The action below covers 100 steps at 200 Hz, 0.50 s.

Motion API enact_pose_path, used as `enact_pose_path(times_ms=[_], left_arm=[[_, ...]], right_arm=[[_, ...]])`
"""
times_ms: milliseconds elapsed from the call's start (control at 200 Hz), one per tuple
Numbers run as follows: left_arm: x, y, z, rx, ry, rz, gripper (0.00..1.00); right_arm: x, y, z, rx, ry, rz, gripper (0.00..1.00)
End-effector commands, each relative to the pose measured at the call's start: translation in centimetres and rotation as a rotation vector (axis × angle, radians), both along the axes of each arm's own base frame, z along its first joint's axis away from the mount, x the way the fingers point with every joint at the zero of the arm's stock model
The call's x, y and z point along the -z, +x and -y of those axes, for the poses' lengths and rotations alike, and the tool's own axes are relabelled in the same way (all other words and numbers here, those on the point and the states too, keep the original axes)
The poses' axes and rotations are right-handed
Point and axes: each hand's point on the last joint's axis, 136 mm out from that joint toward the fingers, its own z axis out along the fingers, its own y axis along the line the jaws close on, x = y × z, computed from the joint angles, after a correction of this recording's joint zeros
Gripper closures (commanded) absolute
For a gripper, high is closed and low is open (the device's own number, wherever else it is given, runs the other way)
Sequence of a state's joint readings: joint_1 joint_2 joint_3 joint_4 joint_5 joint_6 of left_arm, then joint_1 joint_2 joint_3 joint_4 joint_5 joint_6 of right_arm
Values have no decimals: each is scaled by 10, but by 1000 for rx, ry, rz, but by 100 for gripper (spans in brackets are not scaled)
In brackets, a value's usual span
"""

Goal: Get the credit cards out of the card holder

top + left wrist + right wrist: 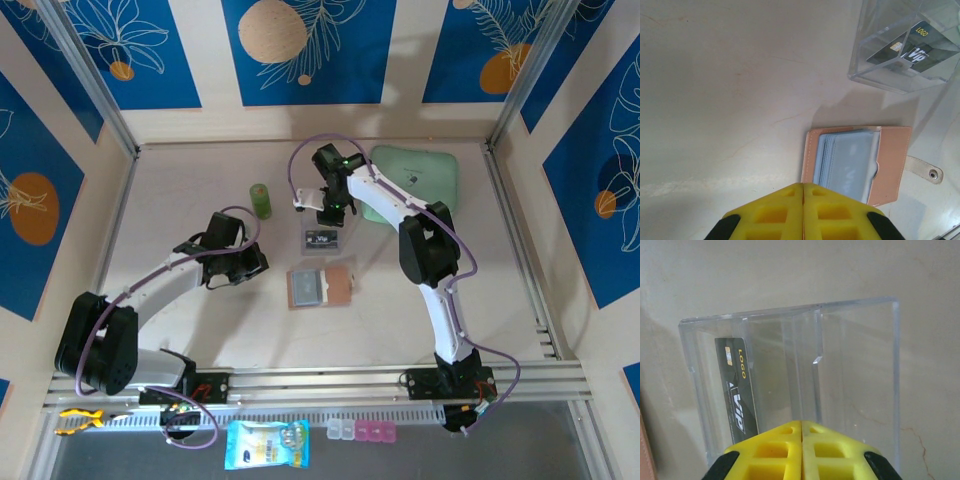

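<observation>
Shows left gripper (803,210) pressed together near open card holder (890,165) — right gripper (801,450) likewise, by clear box (855,365) holding seemingly one dark credit card (737,390)

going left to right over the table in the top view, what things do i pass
green tube → card holder → pouch; the clear box is left out because it lies straight behind the holder.

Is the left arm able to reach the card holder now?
Probably yes. The card holder lies open on the table just ahead of the left claw, nothing between them; the shut claw must open first.
</observation>
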<state>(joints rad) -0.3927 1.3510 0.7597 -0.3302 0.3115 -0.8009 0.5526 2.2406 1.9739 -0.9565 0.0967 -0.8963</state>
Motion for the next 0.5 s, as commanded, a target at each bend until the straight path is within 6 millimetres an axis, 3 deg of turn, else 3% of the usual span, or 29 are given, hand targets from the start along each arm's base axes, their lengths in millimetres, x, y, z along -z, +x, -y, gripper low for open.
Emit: enact_pose_path(times_ms=[0, 255, 495], left_arm=[[-2, 1, 0, 16, -10, 7, 91], [-2, 1, 0, 18, -8, 6, 91], [-4, 2, 1, 21, -19, 11, 91]], right_arm=[[-9, -6, -7, -14, 11, 22, 90], [2, -12, -5, -29, -16, 15, 74], [-22, 1, -7, 11, 20, 97, 73]])
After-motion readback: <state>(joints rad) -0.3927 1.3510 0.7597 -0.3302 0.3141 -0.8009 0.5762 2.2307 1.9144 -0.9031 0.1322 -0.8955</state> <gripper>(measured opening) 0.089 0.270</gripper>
